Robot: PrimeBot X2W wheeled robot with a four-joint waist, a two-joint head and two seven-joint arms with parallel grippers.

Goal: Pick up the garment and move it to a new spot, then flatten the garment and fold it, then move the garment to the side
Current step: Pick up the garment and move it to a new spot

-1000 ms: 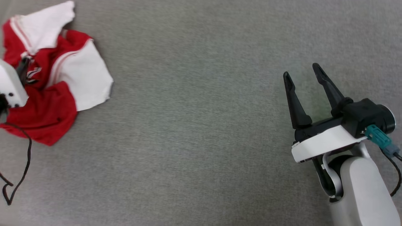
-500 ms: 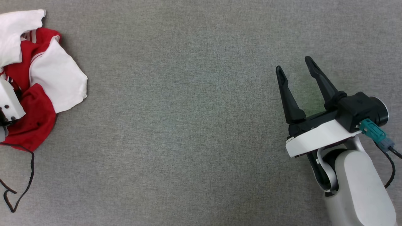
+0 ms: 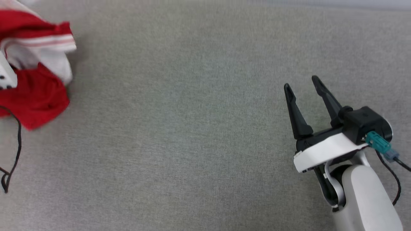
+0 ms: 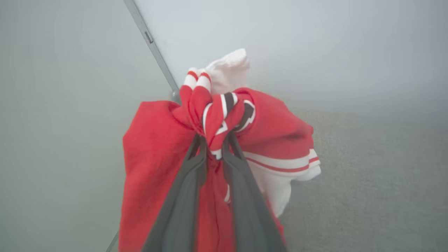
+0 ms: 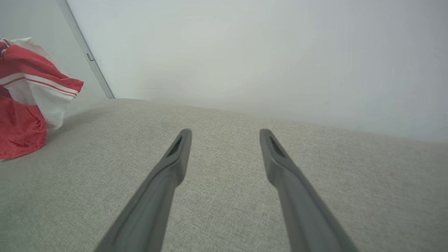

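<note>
Left fingers: clenched, tips almost together, with a bunched fold of the garment pinched between them. The pinched fold is red with scraps of black-and-white lettering, and it bulges out just past the tips. Beyond that bulge a white sleeve with a red-striped cuff stands up.

The rest of the red body hangs down around both fingers, with the larger drape on the wrist view's left. On its right hangs a second white sleeve, with red-and-white stripe trim across its top. The bundle looks gathered up from the table. I cannot tell whether its lowest hem touches the grey woven cover.

Right fingers: released and spread wide, nothing between them. Only bare grey cover shows between and ahead of the tips. They sit well above it, and they do not make contact. The garment is well apart from them, far off to their left.

Farther out, a white wrist housing overlaps the garment at the head view's left edge. A thin black cable loops down below it. Past the table's far edge is a pale wall crossed by a slanted metal strip.
</note>
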